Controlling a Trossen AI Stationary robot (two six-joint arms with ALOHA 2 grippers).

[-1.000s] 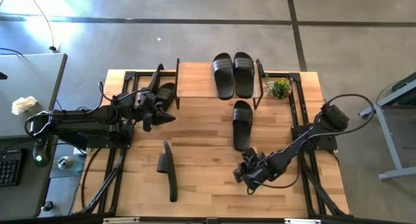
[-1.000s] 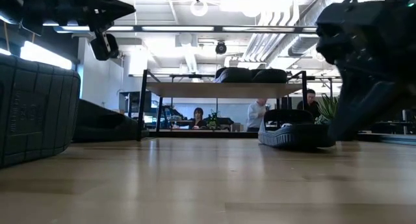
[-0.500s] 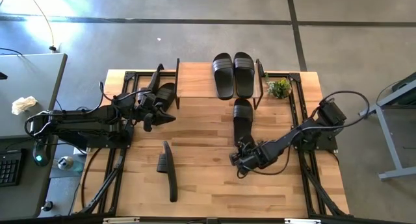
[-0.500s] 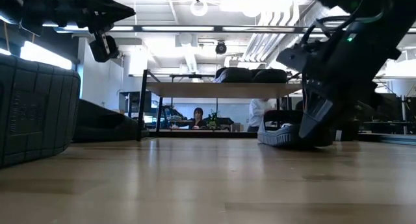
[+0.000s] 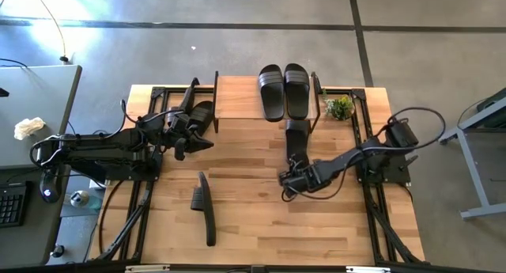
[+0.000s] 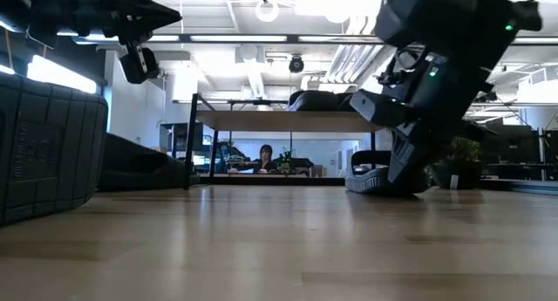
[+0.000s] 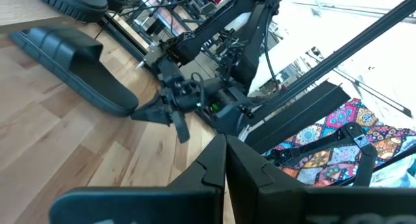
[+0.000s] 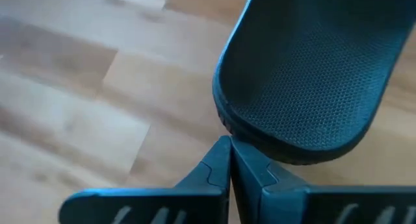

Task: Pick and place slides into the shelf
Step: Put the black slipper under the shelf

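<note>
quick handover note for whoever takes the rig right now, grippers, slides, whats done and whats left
Right gripper: fingers shut, empty, at the heel of the slide lying in front of the shelf.
Left gripper: fingers shut, empty, raised over the table's left side near another slide by the shelf's left end.
Done: two slides sit side by side on the shelf top.
Left: the slide at the right gripper, the one by the left gripper, and one on its edge near the front of the table. Only five are plainly in view.
</note>
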